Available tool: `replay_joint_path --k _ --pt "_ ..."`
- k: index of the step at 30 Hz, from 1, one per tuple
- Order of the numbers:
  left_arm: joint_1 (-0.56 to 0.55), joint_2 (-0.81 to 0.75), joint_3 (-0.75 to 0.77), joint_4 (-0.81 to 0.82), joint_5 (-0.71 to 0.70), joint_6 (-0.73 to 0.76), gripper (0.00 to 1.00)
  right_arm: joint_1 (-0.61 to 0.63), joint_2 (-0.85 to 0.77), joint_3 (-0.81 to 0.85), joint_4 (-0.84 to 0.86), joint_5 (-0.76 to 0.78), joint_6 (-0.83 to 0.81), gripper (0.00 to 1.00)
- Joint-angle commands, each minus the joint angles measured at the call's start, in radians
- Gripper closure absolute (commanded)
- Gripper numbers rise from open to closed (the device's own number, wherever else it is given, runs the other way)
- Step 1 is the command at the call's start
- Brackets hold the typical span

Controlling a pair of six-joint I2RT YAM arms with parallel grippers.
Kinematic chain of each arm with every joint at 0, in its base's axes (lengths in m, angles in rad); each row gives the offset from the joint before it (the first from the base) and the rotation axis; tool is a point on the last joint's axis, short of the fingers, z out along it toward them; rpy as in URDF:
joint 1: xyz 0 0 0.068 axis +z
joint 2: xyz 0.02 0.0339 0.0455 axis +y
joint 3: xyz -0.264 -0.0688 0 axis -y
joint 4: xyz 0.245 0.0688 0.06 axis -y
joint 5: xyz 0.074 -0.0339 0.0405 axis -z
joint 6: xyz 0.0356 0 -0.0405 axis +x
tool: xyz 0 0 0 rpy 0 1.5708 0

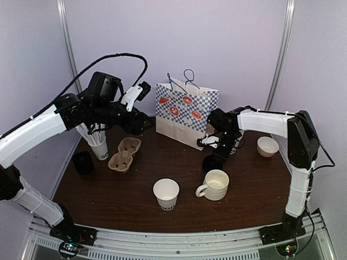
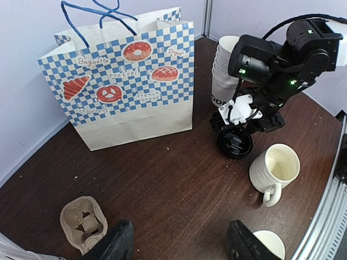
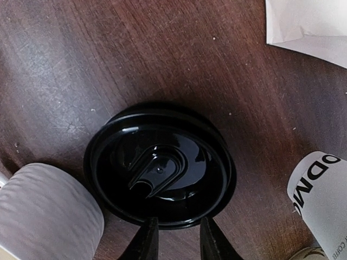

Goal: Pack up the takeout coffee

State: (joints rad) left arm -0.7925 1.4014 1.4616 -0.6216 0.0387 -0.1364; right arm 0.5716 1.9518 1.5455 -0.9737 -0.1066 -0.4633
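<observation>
An open-topped white paper coffee cup [image 1: 166,193] with black lettering stands at the table's front middle; its rim shows in the left wrist view [image 2: 268,244]. A black plastic lid [image 3: 160,165] lies flat on the table [image 1: 212,161] [image 2: 236,142]. My right gripper [image 1: 217,147] [image 3: 178,241] hangs just over the lid's near rim, its fingertips a little apart with nothing between them. My left gripper [image 1: 142,89] [image 2: 181,244] is held high at the back left, open and empty over bare wood.
A blue-checked paper bag [image 1: 187,111] [image 2: 124,81] stands at the back. Right of it is a stack of paper cups [image 2: 225,70] [image 1: 267,146]. A white ceramic mug [image 1: 215,184] [image 2: 274,168], a cardboard cup carrier [image 1: 124,153] [image 2: 82,222], a cup of stirrers [image 1: 100,149] and a black holder [image 1: 83,161] share the table.
</observation>
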Motion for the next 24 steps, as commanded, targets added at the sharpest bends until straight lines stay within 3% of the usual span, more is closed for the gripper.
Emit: replay_joint_path --k 1,8,24 --pt "0.004 -0.009 -0.02 0.056 0.03 -0.016 0.38 -0.004 0.036 0.019 0.013 0.008 0.02 0.7" --pt "0.004 -0.002 -0.034 0.068 0.035 -0.022 0.38 -0.009 0.074 0.036 0.025 -0.004 0.026 0.71" --pt "0.004 -0.003 -0.038 0.075 0.058 -0.039 0.37 -0.017 0.089 0.051 0.038 -0.03 0.048 0.97"
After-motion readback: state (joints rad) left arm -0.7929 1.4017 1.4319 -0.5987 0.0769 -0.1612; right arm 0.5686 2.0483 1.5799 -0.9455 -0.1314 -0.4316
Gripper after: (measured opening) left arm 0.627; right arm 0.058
